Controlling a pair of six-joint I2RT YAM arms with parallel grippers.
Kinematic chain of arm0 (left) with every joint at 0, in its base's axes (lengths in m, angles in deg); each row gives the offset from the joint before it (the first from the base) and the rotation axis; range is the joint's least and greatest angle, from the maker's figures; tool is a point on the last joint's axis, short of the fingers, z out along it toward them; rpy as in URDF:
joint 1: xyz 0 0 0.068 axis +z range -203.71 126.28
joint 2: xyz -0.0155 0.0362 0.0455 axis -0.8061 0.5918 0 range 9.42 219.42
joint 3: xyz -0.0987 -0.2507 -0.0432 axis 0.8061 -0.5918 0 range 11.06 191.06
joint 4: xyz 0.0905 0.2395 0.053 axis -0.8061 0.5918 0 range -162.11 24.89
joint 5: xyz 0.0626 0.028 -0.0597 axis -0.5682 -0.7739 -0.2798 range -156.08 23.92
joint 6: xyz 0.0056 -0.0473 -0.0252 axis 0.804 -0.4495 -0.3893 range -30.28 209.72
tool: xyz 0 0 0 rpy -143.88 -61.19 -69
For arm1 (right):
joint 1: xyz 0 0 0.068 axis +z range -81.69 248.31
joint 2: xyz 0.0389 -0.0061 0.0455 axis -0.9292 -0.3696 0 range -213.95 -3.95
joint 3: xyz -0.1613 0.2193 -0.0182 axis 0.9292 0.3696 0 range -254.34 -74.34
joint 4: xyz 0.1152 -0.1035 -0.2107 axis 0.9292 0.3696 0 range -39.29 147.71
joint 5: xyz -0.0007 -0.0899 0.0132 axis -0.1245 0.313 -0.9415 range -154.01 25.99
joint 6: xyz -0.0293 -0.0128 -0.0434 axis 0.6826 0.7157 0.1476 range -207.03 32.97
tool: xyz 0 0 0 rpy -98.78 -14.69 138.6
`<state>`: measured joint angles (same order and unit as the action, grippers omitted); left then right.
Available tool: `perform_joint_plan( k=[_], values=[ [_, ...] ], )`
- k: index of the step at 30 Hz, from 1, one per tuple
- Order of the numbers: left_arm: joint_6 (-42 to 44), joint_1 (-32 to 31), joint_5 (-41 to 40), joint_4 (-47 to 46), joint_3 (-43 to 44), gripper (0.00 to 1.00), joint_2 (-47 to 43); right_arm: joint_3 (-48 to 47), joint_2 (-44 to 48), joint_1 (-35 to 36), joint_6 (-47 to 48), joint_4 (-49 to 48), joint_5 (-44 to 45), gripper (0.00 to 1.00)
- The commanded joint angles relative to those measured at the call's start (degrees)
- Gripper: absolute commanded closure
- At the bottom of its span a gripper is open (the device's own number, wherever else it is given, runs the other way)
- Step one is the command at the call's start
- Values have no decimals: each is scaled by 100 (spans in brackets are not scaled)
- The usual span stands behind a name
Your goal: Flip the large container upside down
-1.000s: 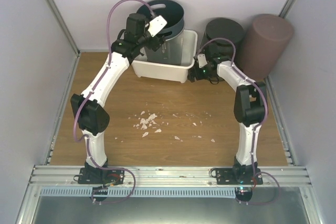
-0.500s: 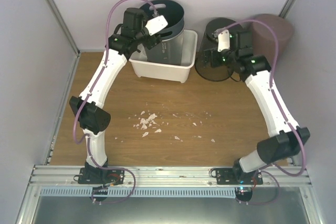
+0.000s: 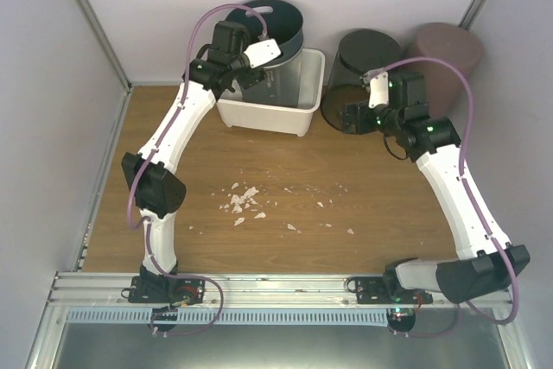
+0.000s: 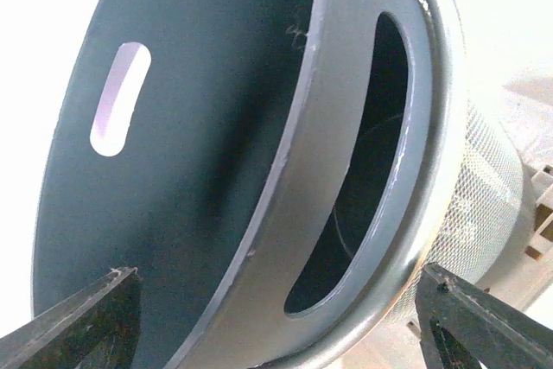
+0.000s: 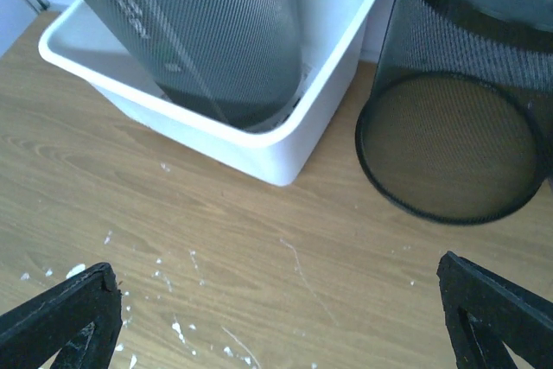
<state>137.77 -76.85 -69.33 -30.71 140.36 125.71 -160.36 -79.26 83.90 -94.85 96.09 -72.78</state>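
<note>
The large container (image 3: 278, 22), a dark grey mesh bin with a solid rim and handle slots, stands tilted inside a white tub (image 3: 275, 116). My left gripper (image 3: 252, 66) is at its near rim. In the left wrist view the rim and one slot (image 4: 363, 162) fill the space between the fingers of the left gripper (image 4: 276, 304), which straddle the rim without touching it. My right gripper (image 3: 347, 117) hovers open over the wood floor (image 5: 259, 239) to the right of the tub (image 5: 285, 162), with nothing between the fingers of the right gripper (image 5: 276, 308).
A black mesh bin (image 3: 363, 62) stands just right of the tub, its rim on the floor. A brown cylinder (image 3: 449, 58) stands in the back right corner. White crumbs (image 3: 246, 200) lie mid-floor. Walls close in on three sides.
My right arm swung from the tub's right corner up to the black bin, then drew back slightly. The left gripper's jaws narrowed a little around the bin's rim.
</note>
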Motion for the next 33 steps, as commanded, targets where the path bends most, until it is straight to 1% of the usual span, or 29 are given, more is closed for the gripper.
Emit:
perform_joint_plan(
  k=[1,4,10,15,27,30,33],
  values=[
    [-235,-145,32,-876,-490,14,-445,334,228,16,-106,-117,100,0],
    [-278,-160,38,-1535,-956,13,-698,626,347,20,-143,-214,80,0],
    [-228,-210,-107,-1925,-947,14,-684,995,488,18,-211,-393,-4,0],
    [-223,-277,-146,-2125,-969,14,-688,1191,539,14,-216,-456,-12,0],
    [415,-385,-547,-2489,-825,14,-182,1513,707,19,-154,-565,49,0],
    [595,-394,-656,-2527,-767,14,-83,1638,719,19,-182,-653,9,0],
    [713,-406,-695,-2351,-690,14,2,1765,718,22,-192,-729,-10,0]
  ],
)
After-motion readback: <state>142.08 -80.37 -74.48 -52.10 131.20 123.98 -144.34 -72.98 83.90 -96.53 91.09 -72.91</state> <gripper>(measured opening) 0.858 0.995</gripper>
